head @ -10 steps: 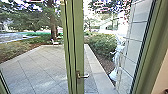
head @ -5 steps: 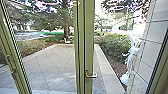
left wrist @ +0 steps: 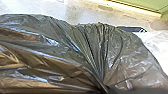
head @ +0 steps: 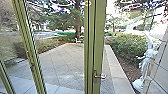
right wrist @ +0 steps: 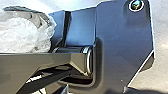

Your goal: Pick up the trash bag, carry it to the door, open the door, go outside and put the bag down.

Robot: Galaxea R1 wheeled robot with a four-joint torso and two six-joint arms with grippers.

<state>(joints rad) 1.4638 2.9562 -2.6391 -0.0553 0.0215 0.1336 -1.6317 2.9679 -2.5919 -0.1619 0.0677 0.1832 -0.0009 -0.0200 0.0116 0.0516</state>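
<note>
A green-framed glass door (head: 99, 45) stands in the head view, the left wrist view has the dark, glossy, creased plastic trash bag (left wrist: 57, 55), and the right wrist view crumpled whitish plastic (right wrist: 20, 32) — how either arm's jaws stand, I cannot tell.

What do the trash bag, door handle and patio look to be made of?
Trash bag: thin, glossy plastic film, going by the sharp creases and bright streaks.
Door handle: probably metal, judging by its pale shine; exact finish unclear.
Patio: mostly matte slabs with straight joints, stone or concrete, can't tell which.
</note>
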